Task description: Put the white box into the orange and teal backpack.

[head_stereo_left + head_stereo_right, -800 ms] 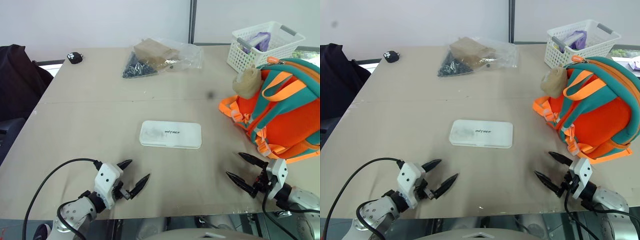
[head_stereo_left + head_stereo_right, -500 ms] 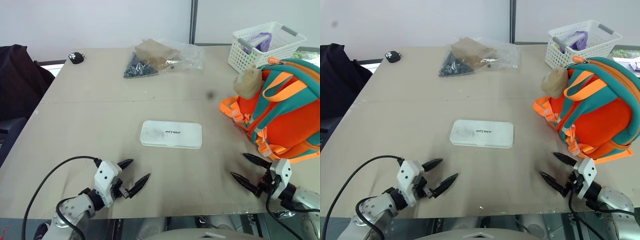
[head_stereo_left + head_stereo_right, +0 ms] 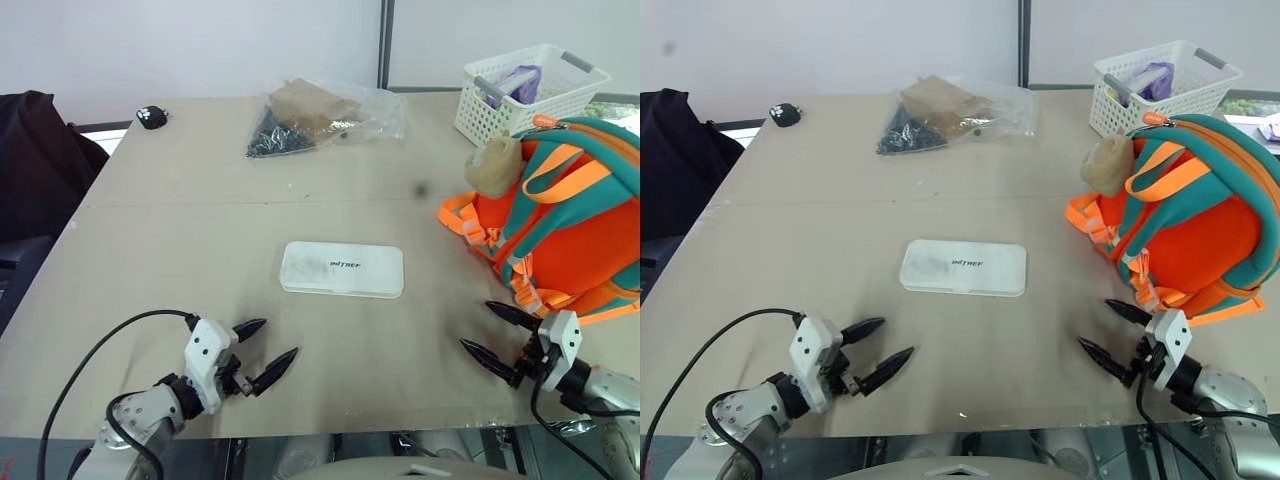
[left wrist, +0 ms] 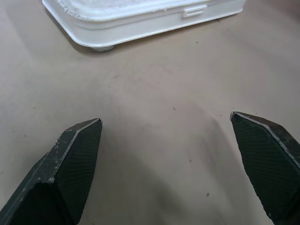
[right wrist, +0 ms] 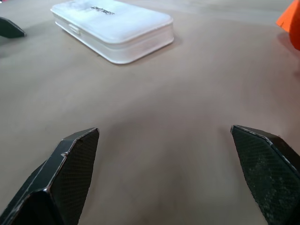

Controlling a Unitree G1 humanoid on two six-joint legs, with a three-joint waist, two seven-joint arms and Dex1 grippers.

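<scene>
Head view: white box (image 3: 342,269) lies flat mid-table, orange and teal backpack (image 3: 560,225) at my right, well apart. Left gripper (image 3: 259,349) and right gripper (image 3: 500,335) hover empty, spread wide. Left wrist view: box just ahead. Right wrist view: box farther off. I judge the reach hasn't begun; next I close in and grasp.

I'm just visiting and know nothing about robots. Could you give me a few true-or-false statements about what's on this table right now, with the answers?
1. The white box lies flat on the table, closed. True.
2. The left hand is holding the box. False: it is open and empty, short of the box.
3. The orange and teal backpack stands at the robot's right. True.
4. The white basket sits between the two hands. False: it is at the far right corner, behind the backpack.
5. The right hand is open. True.
</scene>
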